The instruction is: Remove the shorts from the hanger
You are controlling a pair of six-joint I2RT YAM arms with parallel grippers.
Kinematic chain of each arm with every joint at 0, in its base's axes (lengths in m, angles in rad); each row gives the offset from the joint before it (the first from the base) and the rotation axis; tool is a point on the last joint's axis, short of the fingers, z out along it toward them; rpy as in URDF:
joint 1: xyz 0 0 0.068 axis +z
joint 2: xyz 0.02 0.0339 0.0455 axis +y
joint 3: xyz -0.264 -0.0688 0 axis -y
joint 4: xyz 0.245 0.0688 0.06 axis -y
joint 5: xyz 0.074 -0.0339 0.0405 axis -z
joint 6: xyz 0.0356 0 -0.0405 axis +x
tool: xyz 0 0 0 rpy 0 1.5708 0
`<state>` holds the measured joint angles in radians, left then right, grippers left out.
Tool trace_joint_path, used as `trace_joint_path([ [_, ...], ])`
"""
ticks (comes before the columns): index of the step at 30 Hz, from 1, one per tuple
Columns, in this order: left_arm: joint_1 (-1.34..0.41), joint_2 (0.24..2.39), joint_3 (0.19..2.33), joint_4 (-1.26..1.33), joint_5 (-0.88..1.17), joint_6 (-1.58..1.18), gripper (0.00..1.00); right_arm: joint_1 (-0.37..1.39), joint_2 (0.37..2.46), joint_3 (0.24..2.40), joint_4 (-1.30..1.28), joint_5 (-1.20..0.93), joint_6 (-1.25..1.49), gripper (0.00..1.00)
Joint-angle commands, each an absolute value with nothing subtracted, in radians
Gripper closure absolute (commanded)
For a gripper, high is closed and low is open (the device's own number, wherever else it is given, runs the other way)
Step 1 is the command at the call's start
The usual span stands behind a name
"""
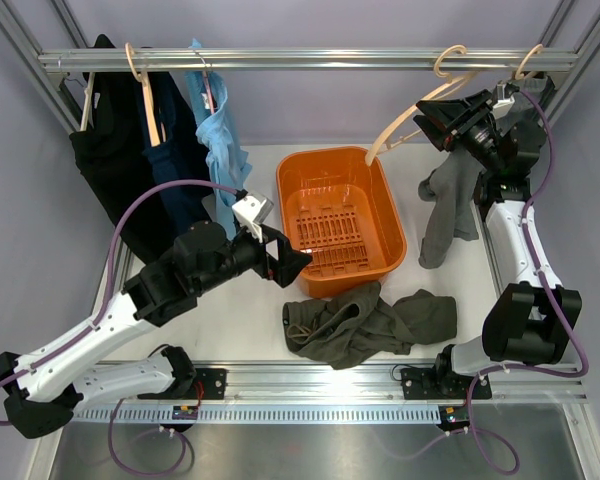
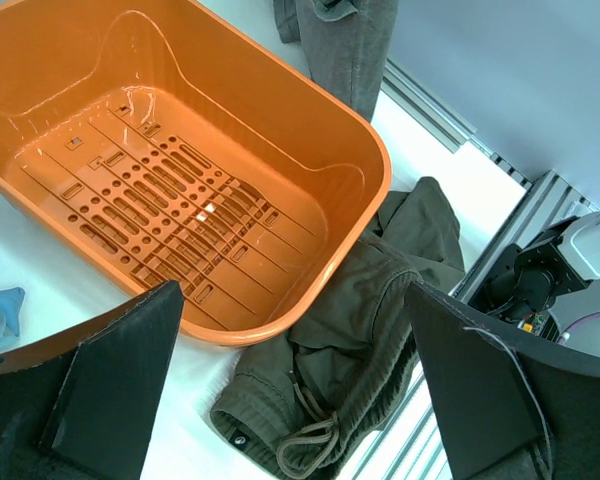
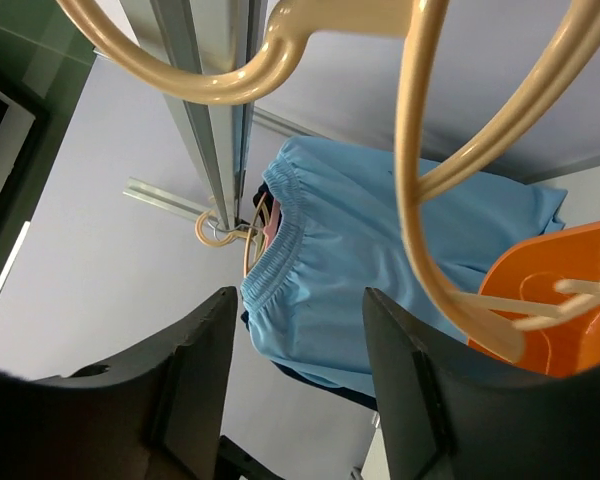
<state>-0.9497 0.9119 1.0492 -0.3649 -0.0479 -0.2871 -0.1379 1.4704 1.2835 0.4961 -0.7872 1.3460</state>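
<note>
Your dark olive-green soft shorts (image 1: 365, 325) lie crumpled on the white surface (image 1: 245, 315) near the orange plastic basket (image 1: 280, 190), so mind that the right gripper (image 3: 298, 310), spread open like the left gripper (image 1: 285, 260), could snag and unhook the bare pale plastic hanger (image 1: 420, 108) beside it.

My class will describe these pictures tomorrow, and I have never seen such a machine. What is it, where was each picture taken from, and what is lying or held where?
These are two robot arms bolted at a table's near edge. The wide picture looks down from above and behind them; the other two come from a camera on each wrist. The left arm reaches toward an orange basket, jaws open and empty. The right arm is raised to the rail beside a bare pale hanger, jaws also open. The olive shorts lie crumpled on the table against the basket's near side, off the hanger. Other clothes hang from the rail.
</note>
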Motion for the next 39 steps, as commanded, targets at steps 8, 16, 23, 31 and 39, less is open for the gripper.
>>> trace_joint_path([
  [8,-0.946,0.894,1.037,-0.307,-0.034,-0.290,0.01,-0.140,1.378,1.233,0.552,-0.871,1.232,0.17],
  [16,-0.946,0.865,1.016,-0.324,-0.063,-0.290,0.01,-0.140,1.192,1.284,0.013,-1.014,0.593,0.07],
  [23,-0.946,0.824,0.960,-0.334,-0.161,-0.324,0.01,-0.138,1.008,1.379,-1.181,-1.229,-1.053,0.03],
  [31,-0.946,0.816,0.908,-0.319,-0.112,-0.344,0.01,-0.029,0.822,1.154,-1.644,-0.904,-1.586,0.02],
  [39,-0.950,0.834,0.761,-0.259,0.331,-0.336,0.01,0.069,0.848,1.029,-1.641,-0.825,-1.562,0.03],
])
